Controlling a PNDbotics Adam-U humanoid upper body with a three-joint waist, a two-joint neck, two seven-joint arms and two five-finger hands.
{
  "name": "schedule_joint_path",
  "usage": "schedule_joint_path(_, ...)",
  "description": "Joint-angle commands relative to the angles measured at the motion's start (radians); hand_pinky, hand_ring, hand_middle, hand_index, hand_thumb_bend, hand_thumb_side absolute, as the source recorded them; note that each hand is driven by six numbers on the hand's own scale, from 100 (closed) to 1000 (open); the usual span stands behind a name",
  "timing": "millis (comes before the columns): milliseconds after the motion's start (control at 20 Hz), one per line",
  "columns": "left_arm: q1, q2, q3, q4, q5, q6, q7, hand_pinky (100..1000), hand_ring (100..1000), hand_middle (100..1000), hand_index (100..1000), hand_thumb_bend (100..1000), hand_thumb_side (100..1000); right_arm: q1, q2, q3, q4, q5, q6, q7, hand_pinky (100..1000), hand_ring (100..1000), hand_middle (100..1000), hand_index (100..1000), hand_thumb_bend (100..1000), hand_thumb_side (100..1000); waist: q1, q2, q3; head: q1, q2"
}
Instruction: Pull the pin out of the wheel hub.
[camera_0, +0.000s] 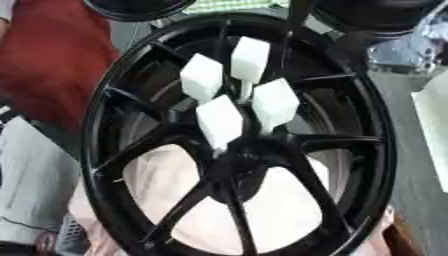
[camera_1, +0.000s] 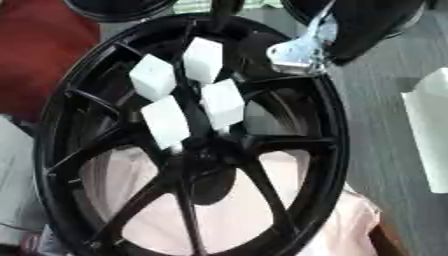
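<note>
The black wheel hub (camera_0: 241, 145) fills the frame, tilted toward the camera over a pale cloth (camera_0: 271, 200). 4 white block-headed pins (camera_0: 219, 121) cluster just above the centre, their stems running into the middle of the hub. At the top right, a black and silver piece of the robot's right arm (camera_1: 306, 47) hangs over the rim; whether its fingers are released or clenched, I cannot tell. No left hand is showing. The risk, I'd say: the heads sit almost touching, so a reach may catch 2 at once or knock a neighbour. An off-axis pull could jam the stem or rock the hub.
</note>
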Motion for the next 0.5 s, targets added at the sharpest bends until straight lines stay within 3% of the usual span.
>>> schedule_joint_path(50,-0.009,0.014,0.003,-0.017,0.002,-0.001,-0.004,784,790,791,846,176,882,-0.028,0.002,-0.019,0.025,0.021,-0.033,-0.006,851,833,782,823,100,538,-0.002,-0.011,0.012,-0.014,-0.024)
schedule_joint_path(350,-0.017,0.012,0.004,-0.021,0.003,-0.001,-0.003,784,789,791,845,176,883,-0.029,0.01,-0.017,0.055,0.055,-0.083,-0.002,857,848,801,845,114,487,-0.013,0.006,0.047,-0.044,-0.06)
schedule_joint_path(500,-0.018,0.008,0.003,-0.021,0.004,0.0,-0.003,784,789,791,845,176,885,-0.028,0.015,-0.021,0.069,0.07,-0.114,0.0,864,862,816,861,168,418,-0.017,0.011,0.059,-0.059,-0.074)
